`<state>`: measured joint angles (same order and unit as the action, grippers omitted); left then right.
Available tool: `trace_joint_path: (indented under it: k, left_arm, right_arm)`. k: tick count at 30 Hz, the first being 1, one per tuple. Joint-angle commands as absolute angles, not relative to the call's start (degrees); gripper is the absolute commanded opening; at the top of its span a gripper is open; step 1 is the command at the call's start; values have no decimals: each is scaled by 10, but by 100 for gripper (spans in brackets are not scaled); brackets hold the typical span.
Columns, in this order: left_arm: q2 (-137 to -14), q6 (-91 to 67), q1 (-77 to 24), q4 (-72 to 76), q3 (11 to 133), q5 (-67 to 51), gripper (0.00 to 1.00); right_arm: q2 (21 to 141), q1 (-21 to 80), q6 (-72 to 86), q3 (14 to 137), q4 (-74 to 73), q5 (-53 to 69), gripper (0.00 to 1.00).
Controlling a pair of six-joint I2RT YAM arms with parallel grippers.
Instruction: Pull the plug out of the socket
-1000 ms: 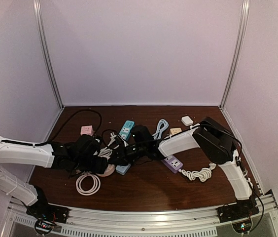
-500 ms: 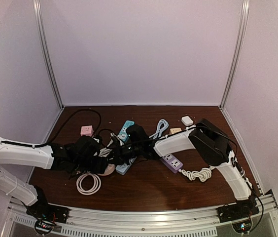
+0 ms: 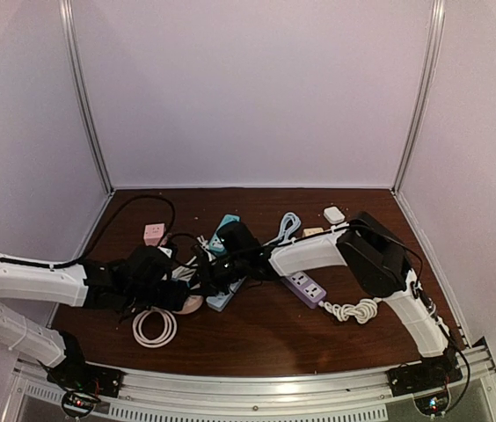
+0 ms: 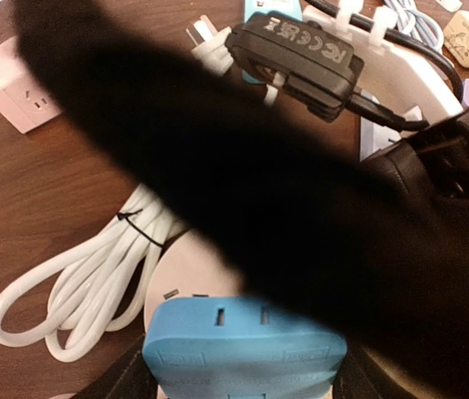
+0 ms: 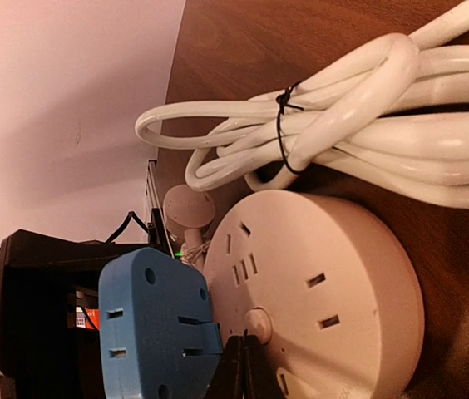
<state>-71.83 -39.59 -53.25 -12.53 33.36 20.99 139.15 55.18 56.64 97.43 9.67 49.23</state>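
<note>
Top external: brown table (image 3: 257, 338), pale walls (image 3: 248, 88); left fingers (image 4: 122, 386) around socket (image 4: 243, 345), right fingers (image 5: 233, 376) unclear.

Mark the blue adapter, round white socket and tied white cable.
blue adapter (image 5: 155, 326): right wrist view, its slotted face.
round white socket (image 5: 338, 278): right wrist view, its top face.
tied white cable (image 5: 347, 116): right wrist view, loops beside the tie.
</note>
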Motion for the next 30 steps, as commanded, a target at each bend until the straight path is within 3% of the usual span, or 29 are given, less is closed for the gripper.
trace_joint_path:
  k: [1, 14, 30]
  left_arm:
    - [-679, -400, -533, -58, 337, 259, 35]
    - [-638, -435, -532, -25, 310, 276, 35]
    - [-695, -451, -532, 22, 281, 246, 34]
  right_arm:
    - [1434, 558, 507, 970, -31, 460, 3]
    - [1447, 562, 427, 1007, -139, 403, 2]
    - [1394, 570, 429, 993, -100, 478, 3]
